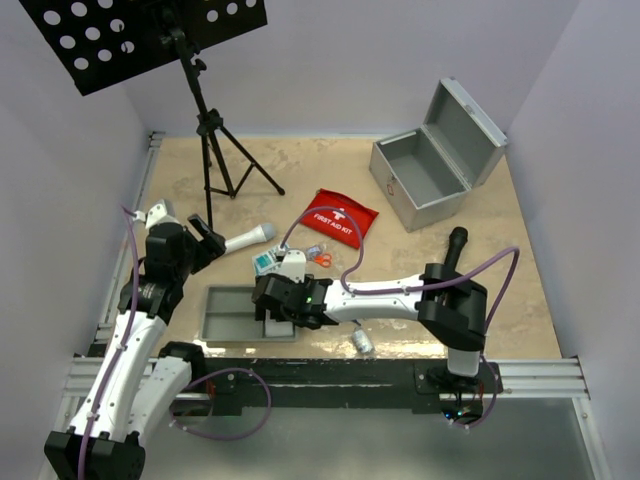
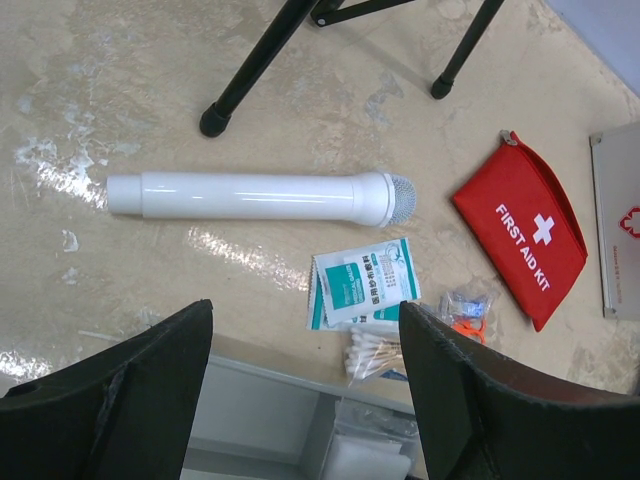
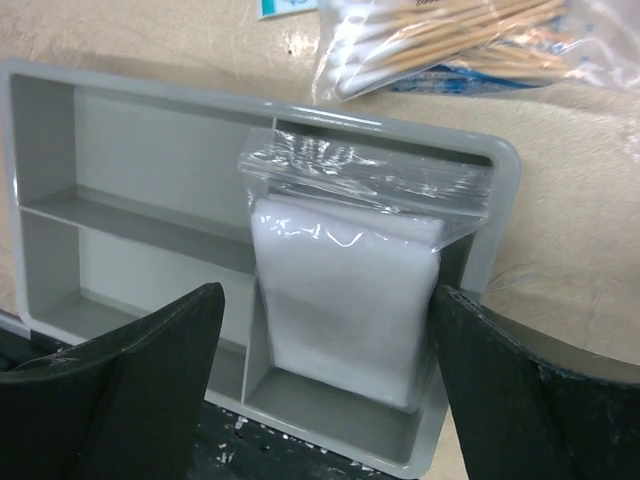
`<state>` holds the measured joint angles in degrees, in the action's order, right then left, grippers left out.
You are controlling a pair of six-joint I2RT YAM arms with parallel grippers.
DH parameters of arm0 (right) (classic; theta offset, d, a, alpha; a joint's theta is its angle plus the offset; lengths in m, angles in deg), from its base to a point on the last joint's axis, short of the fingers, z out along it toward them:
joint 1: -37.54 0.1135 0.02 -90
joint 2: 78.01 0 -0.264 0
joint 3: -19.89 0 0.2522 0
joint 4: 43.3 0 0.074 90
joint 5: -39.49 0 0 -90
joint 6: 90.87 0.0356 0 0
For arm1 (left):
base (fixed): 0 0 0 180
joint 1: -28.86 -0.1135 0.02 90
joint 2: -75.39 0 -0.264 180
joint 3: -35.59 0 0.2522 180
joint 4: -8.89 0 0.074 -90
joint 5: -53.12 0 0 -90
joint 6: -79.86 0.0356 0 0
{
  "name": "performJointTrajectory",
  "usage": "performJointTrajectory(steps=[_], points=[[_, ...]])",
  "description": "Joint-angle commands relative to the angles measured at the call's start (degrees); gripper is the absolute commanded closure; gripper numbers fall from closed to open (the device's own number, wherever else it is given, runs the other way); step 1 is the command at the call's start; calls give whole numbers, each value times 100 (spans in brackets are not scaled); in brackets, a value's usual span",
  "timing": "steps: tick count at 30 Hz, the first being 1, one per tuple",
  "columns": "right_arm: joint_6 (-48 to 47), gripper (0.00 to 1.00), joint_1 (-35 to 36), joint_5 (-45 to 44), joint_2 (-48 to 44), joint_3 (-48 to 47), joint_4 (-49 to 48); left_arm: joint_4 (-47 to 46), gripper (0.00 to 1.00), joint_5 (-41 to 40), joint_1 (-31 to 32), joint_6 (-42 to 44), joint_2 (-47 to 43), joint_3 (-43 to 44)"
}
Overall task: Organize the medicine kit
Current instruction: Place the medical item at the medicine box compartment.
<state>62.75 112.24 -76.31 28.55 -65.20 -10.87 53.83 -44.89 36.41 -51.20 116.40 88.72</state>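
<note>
I see white shells and black joint housings on my left arm (image 1: 125, 350) and right arm (image 1: 385, 298), a purple cable (image 1: 495, 258) looping along each. Left gripper (image 2: 305, 320) and right gripper (image 3: 328, 300) have matte black, wedge-shaped fingers.

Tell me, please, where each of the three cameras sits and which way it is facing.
Top external: above and behind the arm bases, looking down on the table; both arms show.
Left wrist: on the left arm, looking down and forward at the white tube and red pouch; the open left gripper frames the bottom.
Right wrist: close above the grey tray and its bagged white pad; the open right gripper straddles the pad.
Shared: both wrist views catch the bag of cotton swabs.
</note>
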Motion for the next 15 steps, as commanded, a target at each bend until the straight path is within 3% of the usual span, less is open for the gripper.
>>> performJointTrajectory(steps=[1,7,11,15], points=[[107,11,124,-601,-214,-521,548,-59,21,28,-26,45,-50,-18],[-156,10,159,-689,-654,-619,725,-173,21,133,-26,89,29,0],[-481,22,151,-681,-856,-268,427,-235,21,168,-34,72,47,-96],[-876,44,151,-681,-927,5,85,-261,21,221,-26,63,29,-176]])
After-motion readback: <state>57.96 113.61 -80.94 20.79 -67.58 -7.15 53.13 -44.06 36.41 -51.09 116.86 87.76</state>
